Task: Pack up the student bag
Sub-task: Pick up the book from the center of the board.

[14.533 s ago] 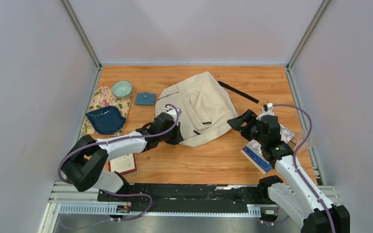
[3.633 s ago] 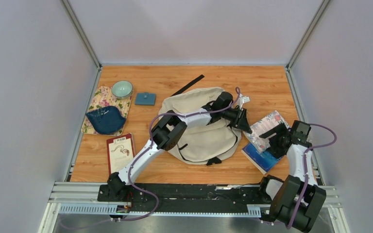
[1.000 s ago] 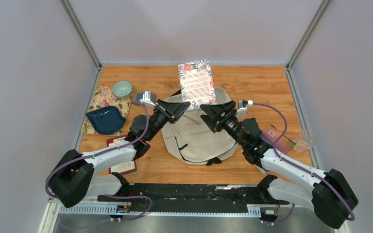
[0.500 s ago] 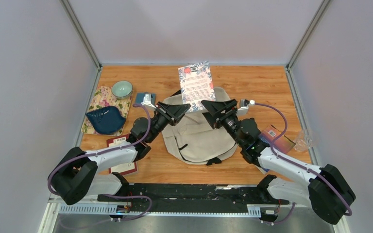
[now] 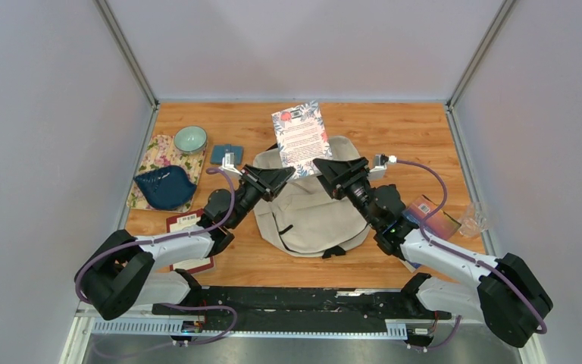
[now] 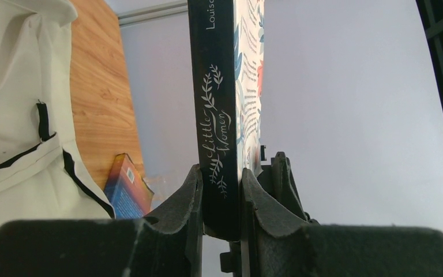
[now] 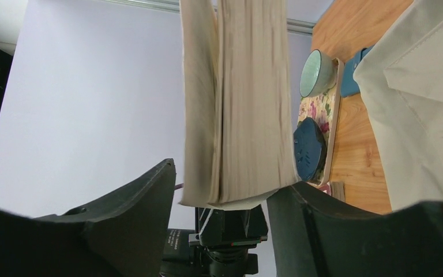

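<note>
**Holding book (image 5: 301,136) upright over student bag (image 5: 311,216)**

Pinching the spine in the left gripper (image 5: 286,175), jaws pressed on it. Bracketing the page edge with the right gripper (image 5: 324,168), jaws spread, one clear of the paper. With student bag flat on table (image 5: 394,129), beneath both.

Book (image 6: 219,115) top cut off in wrist views; student bag (image 5: 311,216) top hidden.

Upright book (image 5: 300,136) in the way above the student bag (image 5: 311,216), bare tabletop (image 5: 409,125) far right.
</note>
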`<state>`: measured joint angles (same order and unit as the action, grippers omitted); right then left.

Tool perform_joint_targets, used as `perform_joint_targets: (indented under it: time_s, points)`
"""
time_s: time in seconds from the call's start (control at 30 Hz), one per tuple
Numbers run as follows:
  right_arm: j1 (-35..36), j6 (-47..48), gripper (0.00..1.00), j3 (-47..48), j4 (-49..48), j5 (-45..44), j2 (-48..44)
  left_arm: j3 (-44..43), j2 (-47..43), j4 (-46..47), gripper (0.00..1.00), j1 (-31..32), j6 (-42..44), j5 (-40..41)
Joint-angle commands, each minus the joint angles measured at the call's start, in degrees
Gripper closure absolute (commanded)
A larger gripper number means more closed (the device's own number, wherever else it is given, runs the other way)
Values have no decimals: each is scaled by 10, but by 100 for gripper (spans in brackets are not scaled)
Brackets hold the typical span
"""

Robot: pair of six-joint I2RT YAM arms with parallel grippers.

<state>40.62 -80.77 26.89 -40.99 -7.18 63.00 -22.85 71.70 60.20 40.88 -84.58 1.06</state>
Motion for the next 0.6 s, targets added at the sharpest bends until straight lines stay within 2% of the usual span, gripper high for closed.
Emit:
perform_joint_targets:
  time_s: [0.0,0.07,0.13,0.17,0.23,0.3,0.37,0.43,0.57]
  points:
    - [-15,30,41,23,-34,-31,-14,1,-10,81,100,19,-4,-35]
    - [-15,42,50,25,-27,-33,-17,0,-8,78,100,23,-4,-36]
    - [-17,50,51,30,-16,-34,-20,-3,-3,75,100,28,-1,-40]
    - [-19,57,61,32,-10,-32,-22,-5,-1,73,100,30,-1,-41]
    - [-20,61,68,39,6,-30,-27,-11,4,72,100,31,6,-56]
    - [-24,75,89,42,21,-26,-33,-14,6,63,100,31,15,-63]
    - [-29,82,100,45,34,-20,-38,-18,5,58,100,31,21,-77]
    - [-34,87,100,46,40,-2,-46,-21,5,57,100,31,43,-95]
    - [-41,95,100,34,53,23,-74,-37,-7,15,72,31,102,-129]
